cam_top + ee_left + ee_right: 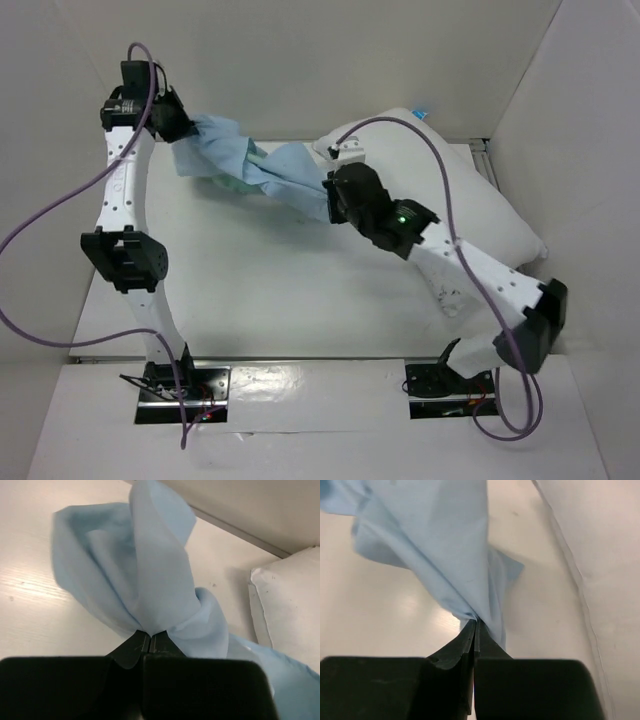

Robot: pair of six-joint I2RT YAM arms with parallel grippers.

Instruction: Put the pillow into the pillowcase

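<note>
A light blue pillowcase hangs bunched between both grippers at the back of the table. My left gripper is shut on its left end, and the cloth fans up out of the closed jaws. My right gripper is shut on its right end. The white pillow lies at the back right, partly under the right arm. Its corner shows at the right of the left wrist view, and its side in the right wrist view.
White walls enclose the table at the back and on both sides. A metal rail runs along the right edge behind the pillow. Purple cables loop off both arms.
</note>
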